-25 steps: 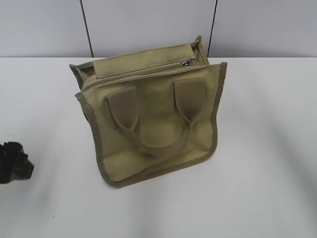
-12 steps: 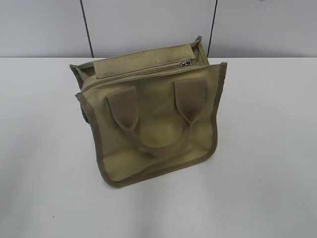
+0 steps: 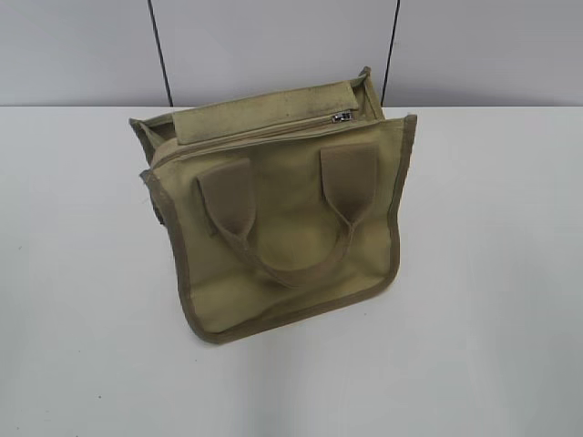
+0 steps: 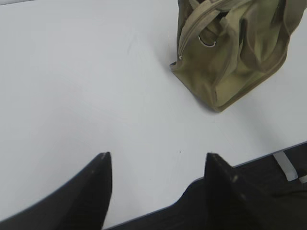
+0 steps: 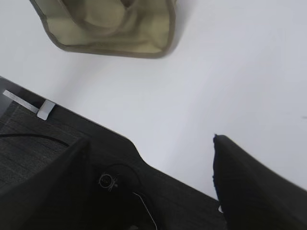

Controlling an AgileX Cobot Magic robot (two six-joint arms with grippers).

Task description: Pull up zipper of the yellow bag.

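Khaki canvas sits at the middle of the white surface point(image 3: 492, 300): the yellow bag point(image 3: 278, 218) rests with its front panel tilted toward us, two wide strap tabs and the looped handle point(image 3: 290, 264) lying flat against it. Along the top fabric strip at the far side runs the zipper point(image 3: 264, 130), and its small silver pull point(image 3: 342, 116) sits at the right end of that line.

We judge the task as not yet begun in any physical sense. Neither arm appears in the exterior view, and nothing touches the bag. What remains is everything: steadying the bag, taking hold of the pull, and drawing it along the tape. Whether the teeth are meshed or parted along the strip we cannot tell; the line is too thin to read here.

As for contents, we see a gap behind the top strip, but the inside is hidden and nothing shows in it. In the left wrist view a metal ring point(image 4: 207, 41) hangs at the bag's side among folded straps.

The left gripper point(image 4: 158, 165) hovers over bare surface, well apart from the bag, its fingers spread wide and holding nothing. The right gripper point(image 5: 151, 148) hangs near the surface's near edge, fingers likewise parted and empty, with the bag's lower corner far off.
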